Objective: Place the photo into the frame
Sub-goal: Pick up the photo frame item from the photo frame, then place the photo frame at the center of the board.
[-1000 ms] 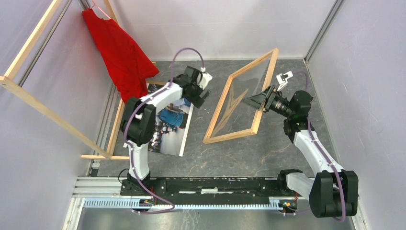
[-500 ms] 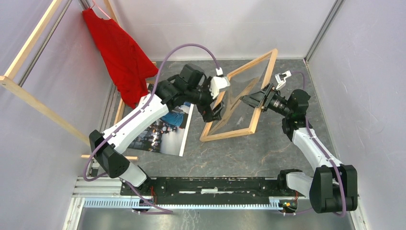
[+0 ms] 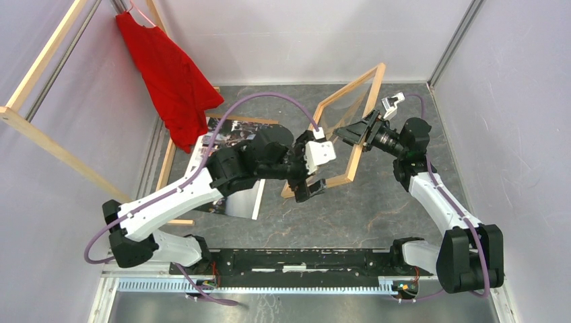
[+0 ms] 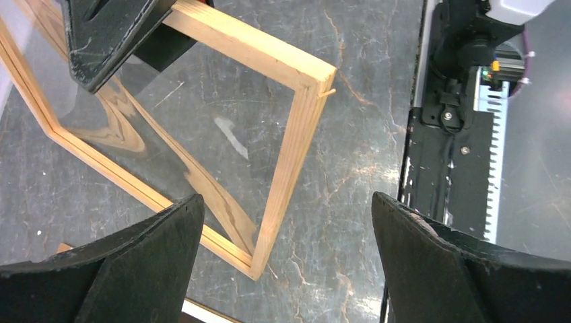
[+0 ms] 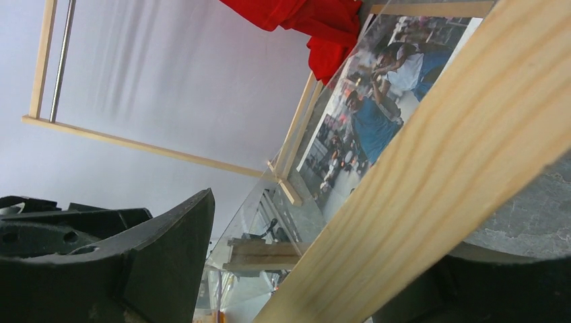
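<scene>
Jaws: on your left gripper (image 4: 284,202), wide apart and empty, over the near corner of the frame (image 4: 296,151); on your right gripper (image 3: 349,134), clamped on the tilted frame's right rail.

Light-wood frame (image 3: 355,165) tilted; photo (image 3: 232,131) flat, face-up.

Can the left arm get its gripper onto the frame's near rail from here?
Probably yes. The left gripper hangs open right above the near rail of the frame, with nothing between them. The right gripper clamps the adjoining side rail, away from that spot.
</scene>
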